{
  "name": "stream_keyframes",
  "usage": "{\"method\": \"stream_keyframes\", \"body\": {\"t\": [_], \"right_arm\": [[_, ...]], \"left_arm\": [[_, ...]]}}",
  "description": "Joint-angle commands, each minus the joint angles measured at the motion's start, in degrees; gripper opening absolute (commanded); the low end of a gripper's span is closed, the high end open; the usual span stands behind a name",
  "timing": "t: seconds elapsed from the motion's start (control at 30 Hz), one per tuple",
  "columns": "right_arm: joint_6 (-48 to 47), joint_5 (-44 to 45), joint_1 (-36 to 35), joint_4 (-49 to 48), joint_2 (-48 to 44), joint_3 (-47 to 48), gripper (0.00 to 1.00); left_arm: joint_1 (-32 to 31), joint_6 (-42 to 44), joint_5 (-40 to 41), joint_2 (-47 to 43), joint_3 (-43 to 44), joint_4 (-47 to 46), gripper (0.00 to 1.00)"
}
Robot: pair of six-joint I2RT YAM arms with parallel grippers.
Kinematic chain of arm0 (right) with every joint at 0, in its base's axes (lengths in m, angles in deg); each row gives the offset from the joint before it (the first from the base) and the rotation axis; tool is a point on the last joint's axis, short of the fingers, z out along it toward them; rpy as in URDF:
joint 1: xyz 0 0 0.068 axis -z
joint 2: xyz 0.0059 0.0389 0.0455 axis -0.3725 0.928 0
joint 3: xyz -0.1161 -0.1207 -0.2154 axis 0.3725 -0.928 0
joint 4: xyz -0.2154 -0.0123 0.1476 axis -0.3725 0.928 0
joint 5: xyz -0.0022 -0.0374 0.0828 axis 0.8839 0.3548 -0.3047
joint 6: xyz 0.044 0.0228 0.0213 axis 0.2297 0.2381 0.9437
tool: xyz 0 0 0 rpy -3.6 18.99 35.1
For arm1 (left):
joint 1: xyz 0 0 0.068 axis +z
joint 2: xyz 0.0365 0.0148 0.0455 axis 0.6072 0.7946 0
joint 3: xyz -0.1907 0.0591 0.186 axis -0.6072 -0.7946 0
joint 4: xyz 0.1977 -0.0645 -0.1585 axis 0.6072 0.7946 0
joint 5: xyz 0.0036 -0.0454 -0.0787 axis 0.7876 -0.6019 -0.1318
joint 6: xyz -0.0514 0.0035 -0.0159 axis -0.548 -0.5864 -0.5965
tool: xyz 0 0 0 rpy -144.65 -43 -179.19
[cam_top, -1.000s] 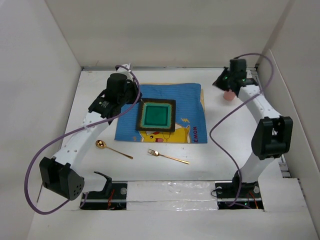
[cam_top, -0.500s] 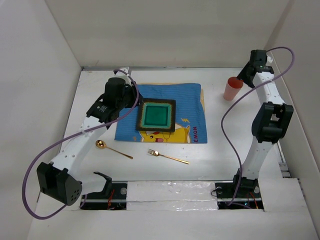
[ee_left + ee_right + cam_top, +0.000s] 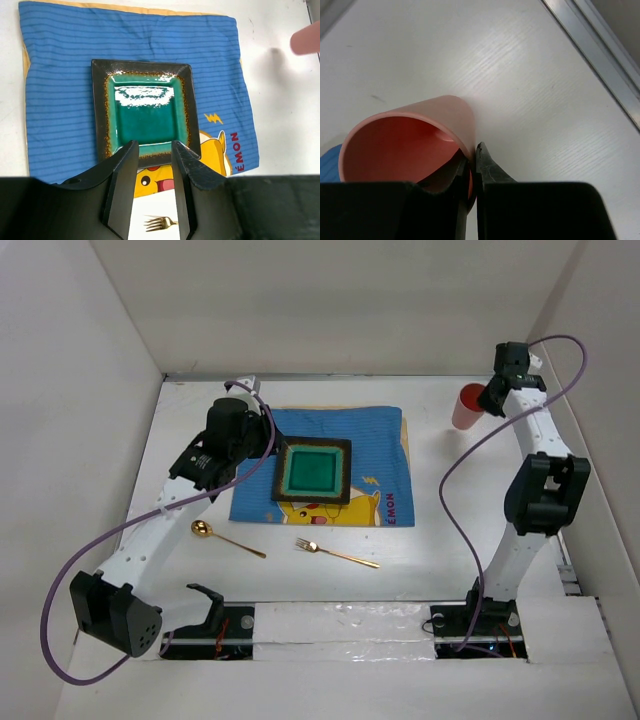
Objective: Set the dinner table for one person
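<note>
Wording: red capital letters [image 3: 236, 150] spelled "ÉMON"; in the top view the same letters showed as "EMON", the accent too small to tell.
Carrier: they were printed on the blue striped cloth mat [image 3: 60, 75], running sideways along its edge.
Place: the mat's corner toward the near edge and the right edge of the dinner table [image 3: 420, 540].
Sign: a yellow lightning bolt [image 3: 213, 118] was printed just beside the letters, next to a yellow cartoon figure [image 3: 212, 147].

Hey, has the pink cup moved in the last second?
Yes. Pinched by the right gripper, the pink cup has shifted farther back and slightly right, away from the blue mat.
</note>
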Motion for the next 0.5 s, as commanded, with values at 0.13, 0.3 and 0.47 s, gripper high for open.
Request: {"method": "stream_keyframes", "body": {"t": [0.13,0.3,0.47], "right_arm": [[-4.76,-2.38,-11.12,-1.44,-6.08,8.59,0.0],[-5.73,-5.55,-17.89,0.32,-2.31,12.44,0.0],[-6.52,-2.48,-22.3,4.53,6.99,20.0,0.0]], "left_arm": [[-0.07,-0.43,-0.85,-0.03,1.28,-1.45,0.3],[-0.07,-0.25,-1.2,0.15,1.64,-1.28,0.3],[-0.07,-0.08,-0.94,-0.2,1.64,-0.84,0.3]]}}
